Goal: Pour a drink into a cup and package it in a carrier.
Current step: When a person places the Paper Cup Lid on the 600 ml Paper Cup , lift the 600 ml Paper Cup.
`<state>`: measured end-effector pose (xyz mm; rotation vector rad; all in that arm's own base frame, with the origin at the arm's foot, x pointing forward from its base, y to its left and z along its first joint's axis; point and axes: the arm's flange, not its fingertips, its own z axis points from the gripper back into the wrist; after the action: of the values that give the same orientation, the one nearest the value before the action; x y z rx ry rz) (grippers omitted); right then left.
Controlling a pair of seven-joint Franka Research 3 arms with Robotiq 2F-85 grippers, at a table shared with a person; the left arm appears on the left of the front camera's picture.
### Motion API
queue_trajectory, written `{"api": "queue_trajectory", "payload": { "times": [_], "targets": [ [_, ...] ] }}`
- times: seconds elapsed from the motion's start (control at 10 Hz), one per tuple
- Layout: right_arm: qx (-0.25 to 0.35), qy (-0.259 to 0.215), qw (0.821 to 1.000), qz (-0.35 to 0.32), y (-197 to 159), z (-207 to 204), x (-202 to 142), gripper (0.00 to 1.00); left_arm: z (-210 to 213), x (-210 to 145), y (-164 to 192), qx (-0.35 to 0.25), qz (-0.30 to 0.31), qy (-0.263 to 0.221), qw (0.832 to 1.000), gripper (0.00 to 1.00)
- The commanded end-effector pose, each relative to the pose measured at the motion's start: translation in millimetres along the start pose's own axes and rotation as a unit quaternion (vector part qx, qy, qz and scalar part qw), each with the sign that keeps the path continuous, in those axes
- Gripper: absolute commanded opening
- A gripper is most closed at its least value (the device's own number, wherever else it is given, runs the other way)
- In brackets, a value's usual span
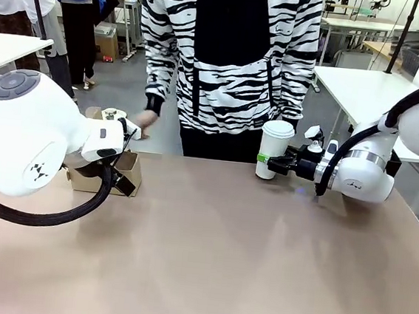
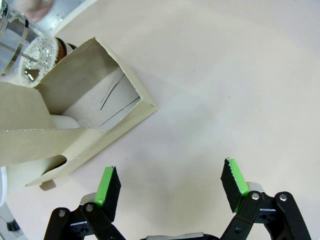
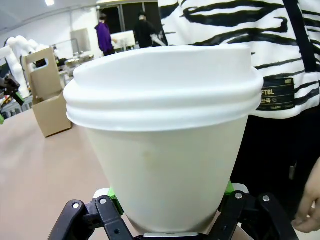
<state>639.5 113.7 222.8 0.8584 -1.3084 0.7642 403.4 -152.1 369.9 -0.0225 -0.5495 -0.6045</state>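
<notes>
Tabletop (image 1: 207, 253) lies bare between the two arms, a wide tan stretch with the task's things well apart at its far edge. A person (image 1: 230, 55) in a striped top stands just behind that edge, one hand (image 1: 144, 121) lowered near the left side. The carrier (image 1: 128, 173) sits at the far left, partly hidden in the front view by the left arm's wrist. In the left wrist view a clear pitcher (image 2: 25, 55) with foam inside stands just beyond the carrier's far corner. The left gripper (image 2: 170, 182) hangs over bare table beside the carrier's near corner, its fingers spread wide with nothing between them.

The cup (image 1: 275, 148) is at the far right of the table, directly in front of the person. It stands upright with its long axis vertical, lid on top and narrow base down. The right gripper (image 1: 268, 161) reaches in level from the right, and its green pads (image 3: 114, 196) press both sides of the cup low down. Whether the base rests on the table cannot be told
</notes>
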Motion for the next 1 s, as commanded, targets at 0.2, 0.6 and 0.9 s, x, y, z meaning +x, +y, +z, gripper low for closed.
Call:
{"api": "queue_trajectory", "payload": {
  "times": [0.2,0.6,0.9],
  "targets": [
    [0.017,0.005,1.0,0.014,16.9,26.4,45.9,0.81,0.5,0.0,0.2,-0.001,0.0,-0.001,1.0,1.0],
    [0.031,0.005,0.999,0.034,72.7,101.9,179.6,0.81,0.5,0.0,0.2,-0.001,0.0,-0.001,1.0,1.0],
    [0.05,0.006,0.998,0.03,141.0,153.3,257.1,0.81,0.5,0.0,0.2,-0.001,0.0,-0.001,1.0,1.0]
  ]
}}
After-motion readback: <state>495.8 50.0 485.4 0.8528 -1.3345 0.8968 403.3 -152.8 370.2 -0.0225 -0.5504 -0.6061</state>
